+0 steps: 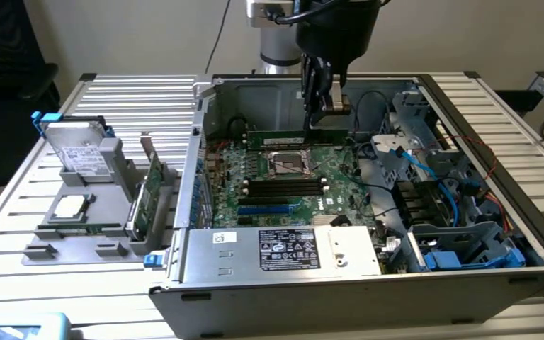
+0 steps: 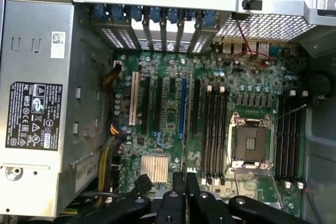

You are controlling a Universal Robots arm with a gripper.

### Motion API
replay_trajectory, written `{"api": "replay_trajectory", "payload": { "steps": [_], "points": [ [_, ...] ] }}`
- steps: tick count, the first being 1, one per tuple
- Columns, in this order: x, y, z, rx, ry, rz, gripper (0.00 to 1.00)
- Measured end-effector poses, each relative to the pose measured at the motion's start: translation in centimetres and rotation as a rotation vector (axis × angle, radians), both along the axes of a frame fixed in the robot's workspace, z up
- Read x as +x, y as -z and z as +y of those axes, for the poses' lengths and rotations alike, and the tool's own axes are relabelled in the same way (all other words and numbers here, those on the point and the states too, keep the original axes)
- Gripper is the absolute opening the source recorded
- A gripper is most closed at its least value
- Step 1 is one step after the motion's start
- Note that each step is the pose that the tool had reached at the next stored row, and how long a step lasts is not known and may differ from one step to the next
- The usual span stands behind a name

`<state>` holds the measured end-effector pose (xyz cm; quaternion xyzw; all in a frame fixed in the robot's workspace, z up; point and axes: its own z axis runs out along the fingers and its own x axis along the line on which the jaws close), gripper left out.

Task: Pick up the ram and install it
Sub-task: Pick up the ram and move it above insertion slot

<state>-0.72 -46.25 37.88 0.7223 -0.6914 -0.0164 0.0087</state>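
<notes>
The ram (image 1: 291,137), a long narrow green stick, hangs level and lengthwise inside the open computer case (image 1: 527,212), with my gripper (image 1: 321,117) shut on its upper edge. It sits over the far part of the motherboard (image 1: 253,170), just beyond the CPU socket (image 1: 289,164). Black memory slots (image 1: 282,188) lie on the near side of the socket. In the wrist view my gripper (image 2: 186,187) points down at the motherboard (image 2: 173,77). The CPU socket (image 2: 252,142) there has memory slots (image 2: 215,129) on one side and more slots (image 2: 291,135) on the other.
A metal power supply (image 1: 282,248) fills the case's near side. Blue cables (image 1: 423,170) and drive cages crowd the exterior view's right. Outside the case, on the exterior view's left, a grey tray (image 1: 40,248) holds a hard drive (image 1: 78,152) and an expansion card (image 1: 149,188).
</notes>
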Motion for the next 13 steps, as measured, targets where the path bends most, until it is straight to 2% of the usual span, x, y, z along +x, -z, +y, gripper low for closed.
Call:
{"api": "replay_trajectory", "payload": {
  "steps": [6, 13],
  "points": [
    [0.1, 0.33, 1.09, 0.0000, 0.002, -0.0013, 0.13],
    [0.2, 0.81, 2.71, 0.0000, 0.002, -0.0023, 0.13]
  ]
}}
